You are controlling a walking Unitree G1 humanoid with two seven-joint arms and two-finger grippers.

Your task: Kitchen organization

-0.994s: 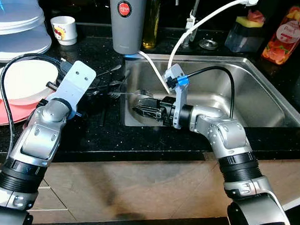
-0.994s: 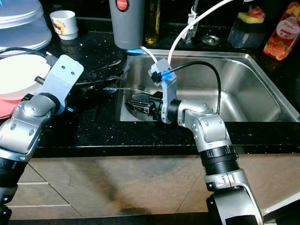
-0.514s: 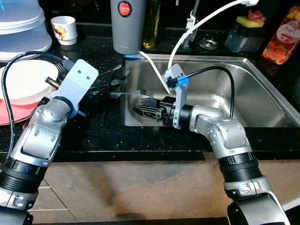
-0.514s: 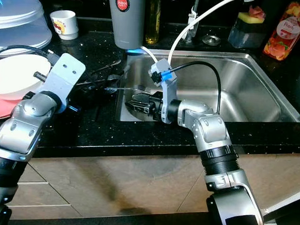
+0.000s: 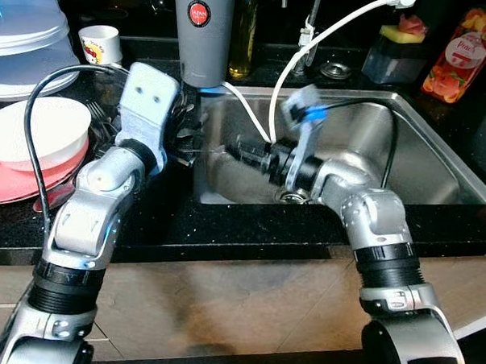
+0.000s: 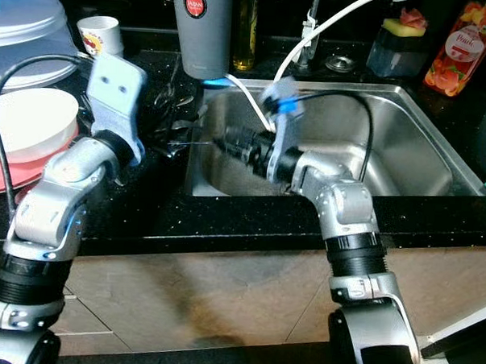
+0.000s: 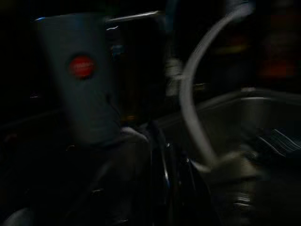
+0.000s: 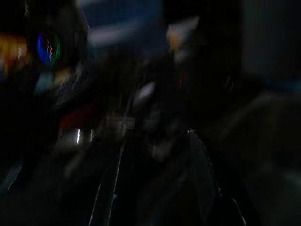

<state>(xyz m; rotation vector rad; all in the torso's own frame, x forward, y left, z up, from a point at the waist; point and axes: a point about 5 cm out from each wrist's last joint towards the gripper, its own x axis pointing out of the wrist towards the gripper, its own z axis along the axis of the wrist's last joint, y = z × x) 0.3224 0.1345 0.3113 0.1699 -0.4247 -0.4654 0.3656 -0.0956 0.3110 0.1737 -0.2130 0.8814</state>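
We stand at a black bench [image 5: 225,229] with a steel sink [image 5: 421,157] set into it. Our right claw [image 5: 243,147] reaches across the sink toward its left wall, low over the basin; motion blur hides its fingers, so we cannot tell how far apart they are or whether they have hold of anything. Our left claw [image 5: 179,123] is raised over the bench just left of the sink's edge, among a dark tangle of utensils [image 6: 171,124] lying there, and we cannot tell its spread or whether it grips any of them. A thin silver rod [image 5: 208,153] runs level between the two claws, across the sink's left rim; what it is we cannot say. Behind the left claw stands a grey tumbler [image 5: 201,31] with a red badge, and the left wrist view shows it dimly, close ahead. A white hose [image 5: 301,51] curves down from the tap area into the sink. On the bench to the left sit a white bowl [image 5: 37,129] on a red plate [image 5: 17,184], a small cup [image 5: 100,43] and stacked clear containers [image 5: 27,35]. At the far right stands an orange bottle [image 5: 467,47]. The right wrist view is dark and smeared.
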